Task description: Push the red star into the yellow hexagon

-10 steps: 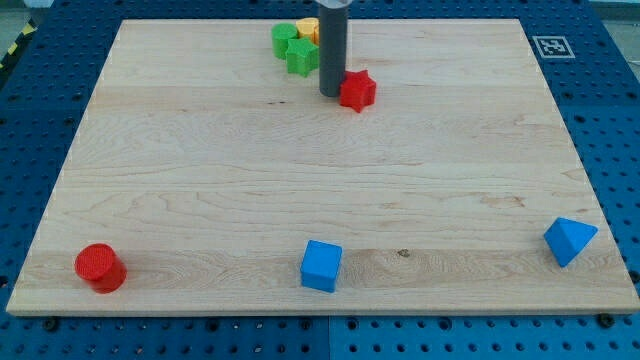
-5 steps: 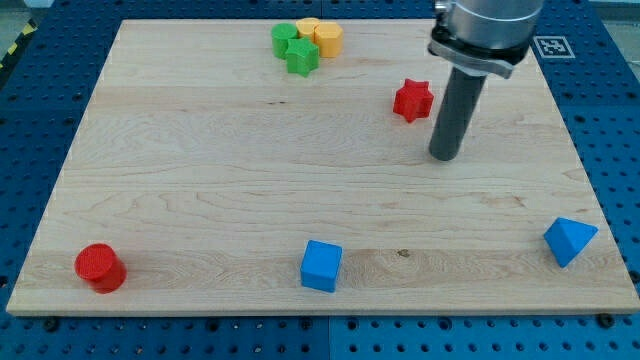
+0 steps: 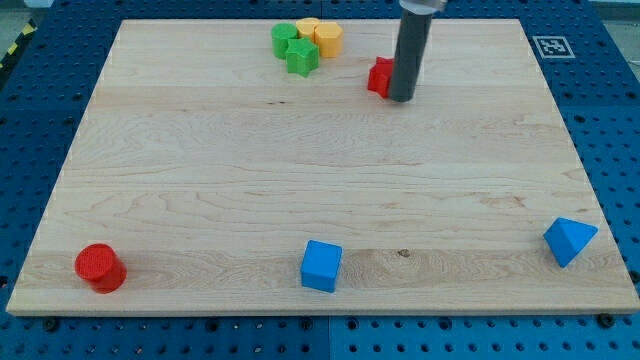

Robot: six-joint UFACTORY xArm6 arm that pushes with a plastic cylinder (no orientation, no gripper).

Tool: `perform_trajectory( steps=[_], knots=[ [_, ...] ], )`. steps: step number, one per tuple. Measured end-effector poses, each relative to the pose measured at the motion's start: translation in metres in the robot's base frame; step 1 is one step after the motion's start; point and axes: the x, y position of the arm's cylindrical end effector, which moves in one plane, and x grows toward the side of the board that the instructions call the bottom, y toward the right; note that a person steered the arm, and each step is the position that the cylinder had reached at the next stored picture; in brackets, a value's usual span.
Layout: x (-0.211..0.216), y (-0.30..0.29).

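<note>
A wooden tabletop [image 3: 320, 180] holds scattered blocks; there is no claw, so nothing opens or closes, only a dark rod whose end, my tip [image 3: 402, 99], touches the red star's [image 3: 380, 76] right side. The small, half-hidden star sits near the view's top, apart from the yellow hexagon [image 3: 328, 39], so the push looks unfinished.

No legible text, numbers or brand names appear anywhere in the view. The only sign is a square black-and-white fiducial marker [image 3: 552, 46], printed on a white patch at the top right corner of the wooden board [image 3: 200, 180]. Its pattern carries no readable characters.
</note>
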Motion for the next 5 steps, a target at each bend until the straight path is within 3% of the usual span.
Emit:
perform_trajectory(
  steps=[3,5],
  knots=[
    [-0.067,-0.039],
    [-0.057,-0.039]
  ],
)
